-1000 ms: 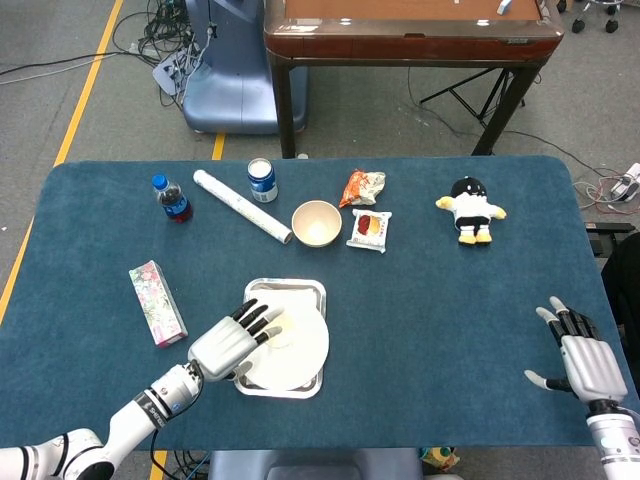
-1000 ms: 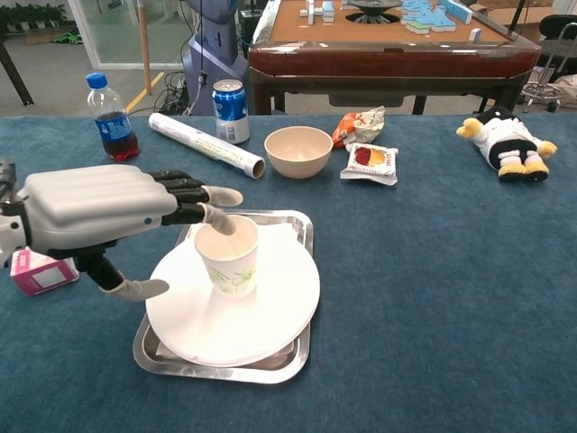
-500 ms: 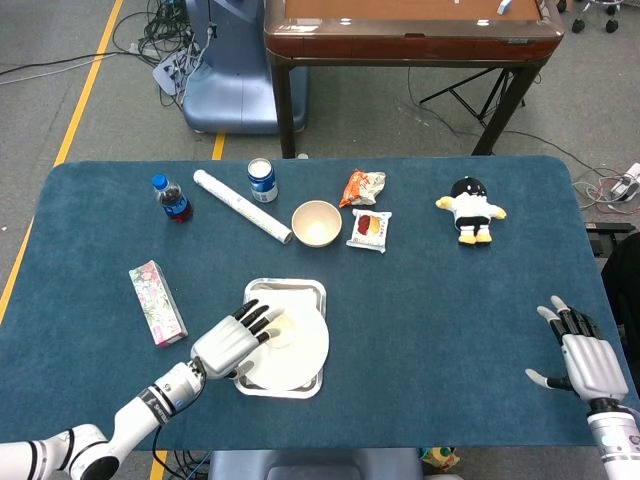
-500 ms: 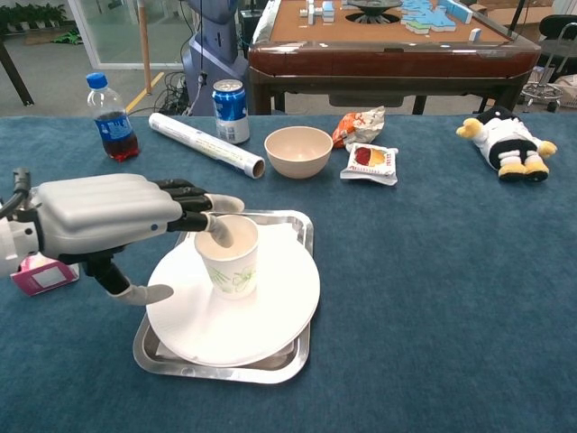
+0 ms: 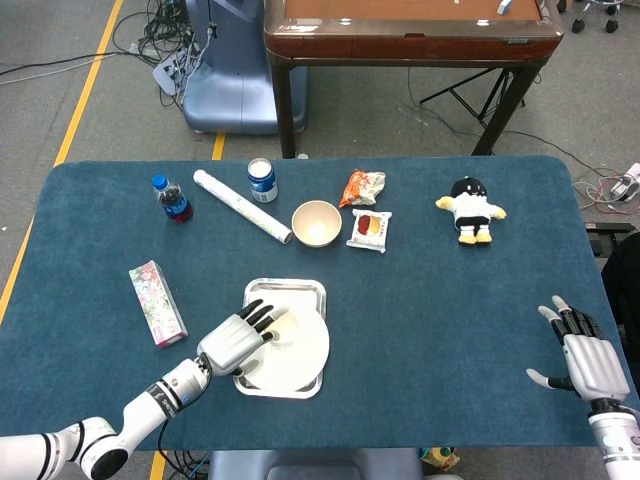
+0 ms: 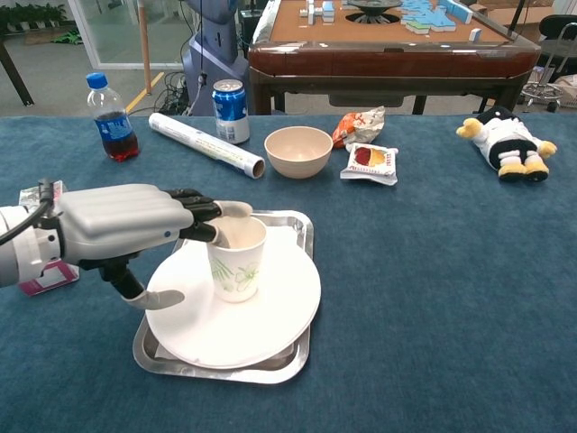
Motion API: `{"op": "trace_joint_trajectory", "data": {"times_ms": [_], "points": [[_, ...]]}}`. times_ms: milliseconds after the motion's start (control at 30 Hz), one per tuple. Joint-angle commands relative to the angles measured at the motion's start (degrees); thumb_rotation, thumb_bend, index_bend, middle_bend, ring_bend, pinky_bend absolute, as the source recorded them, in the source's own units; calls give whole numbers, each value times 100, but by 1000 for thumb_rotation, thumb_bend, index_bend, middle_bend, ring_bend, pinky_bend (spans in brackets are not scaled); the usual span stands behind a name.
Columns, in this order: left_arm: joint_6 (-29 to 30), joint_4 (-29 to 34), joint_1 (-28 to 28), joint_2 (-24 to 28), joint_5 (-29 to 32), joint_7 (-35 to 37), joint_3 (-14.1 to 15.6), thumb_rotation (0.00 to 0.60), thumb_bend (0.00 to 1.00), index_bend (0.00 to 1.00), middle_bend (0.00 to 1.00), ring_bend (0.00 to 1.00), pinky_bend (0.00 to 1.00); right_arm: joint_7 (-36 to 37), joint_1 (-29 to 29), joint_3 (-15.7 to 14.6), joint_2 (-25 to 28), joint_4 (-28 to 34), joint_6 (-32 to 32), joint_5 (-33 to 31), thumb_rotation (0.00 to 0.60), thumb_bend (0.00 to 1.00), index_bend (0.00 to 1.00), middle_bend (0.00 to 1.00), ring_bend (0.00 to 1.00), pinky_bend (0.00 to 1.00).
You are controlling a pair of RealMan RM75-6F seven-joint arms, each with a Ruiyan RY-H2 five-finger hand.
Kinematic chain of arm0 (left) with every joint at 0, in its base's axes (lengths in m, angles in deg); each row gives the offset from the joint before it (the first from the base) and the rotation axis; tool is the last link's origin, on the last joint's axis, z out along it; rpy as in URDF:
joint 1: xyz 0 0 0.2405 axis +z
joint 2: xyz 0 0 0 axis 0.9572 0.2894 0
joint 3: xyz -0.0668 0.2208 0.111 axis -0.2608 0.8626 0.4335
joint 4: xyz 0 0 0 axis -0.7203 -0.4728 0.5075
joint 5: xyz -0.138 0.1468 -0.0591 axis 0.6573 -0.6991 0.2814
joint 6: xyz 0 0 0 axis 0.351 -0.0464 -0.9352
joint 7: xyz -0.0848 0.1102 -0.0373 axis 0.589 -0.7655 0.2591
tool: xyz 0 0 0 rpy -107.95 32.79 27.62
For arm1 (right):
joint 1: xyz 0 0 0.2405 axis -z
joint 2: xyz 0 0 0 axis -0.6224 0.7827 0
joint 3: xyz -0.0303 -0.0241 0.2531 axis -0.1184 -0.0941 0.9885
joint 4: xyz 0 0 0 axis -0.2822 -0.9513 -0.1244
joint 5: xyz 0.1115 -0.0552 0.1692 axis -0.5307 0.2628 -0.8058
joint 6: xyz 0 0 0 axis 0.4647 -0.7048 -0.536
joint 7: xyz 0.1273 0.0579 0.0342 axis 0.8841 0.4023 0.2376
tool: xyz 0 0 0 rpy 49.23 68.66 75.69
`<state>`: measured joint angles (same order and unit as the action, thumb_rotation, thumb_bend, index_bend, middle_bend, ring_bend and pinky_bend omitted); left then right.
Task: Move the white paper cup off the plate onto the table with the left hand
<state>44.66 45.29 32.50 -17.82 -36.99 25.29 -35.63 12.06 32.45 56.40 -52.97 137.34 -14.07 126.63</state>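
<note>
A white paper cup [image 6: 238, 262] [image 5: 283, 328] with a green print stands upright on a white plate [image 6: 270, 317] [image 5: 306, 356], which lies in a metal tray [image 6: 290, 363] [image 5: 290, 287]. My left hand [image 6: 122, 225] [image 5: 236, 342] comes in from the cup's left. Its fingertips [image 6: 223, 213] lie at the cup's rim, while the thumb [image 6: 165, 299] hangs over the plate apart from the cup's wall. My right hand [image 5: 580, 360] hovers over the table's right edge with fingers spread, holding nothing.
Along the far side stand a cola bottle [image 6: 112, 115], a blue can [image 6: 231, 109], a foil roll [image 6: 206, 142], a beige bowl [image 6: 298, 150], two snack packets [image 6: 368, 162] and a penguin plush [image 6: 505, 140]. A pink box [image 5: 157, 302] lies left of the tray.
My left hand has come down slightly, keeping its fingertips at the cup's rim. The cup has shifted slightly right on the plate. The right hand has stayed still.
</note>
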Motion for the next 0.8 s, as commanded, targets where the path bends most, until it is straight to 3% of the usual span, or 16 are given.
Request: {"op": "trace_joint_trajectory", "data": {"times_ms": [33, 367, 800], "points": [[46, -64, -7, -39, -48, 62, 12, 600, 319, 342, 0, 0, 0, 11, -15, -1, -2, -16, 28, -13, 600, 214, 0, 0, 0, 0], [285, -166, 3, -39, -430, 420, 107, 600, 319, 498, 0, 0, 0, -38, -18, -7, -22, -2, 6, -14, 600, 214, 0, 0, 0, 0], [496, -302, 58, -42, -608, 674, 164, 600, 319, 587, 0, 0, 0, -50, -19, -15, -29, 9, -9, -10, 600, 214, 0, 0, 0, 0]]}}
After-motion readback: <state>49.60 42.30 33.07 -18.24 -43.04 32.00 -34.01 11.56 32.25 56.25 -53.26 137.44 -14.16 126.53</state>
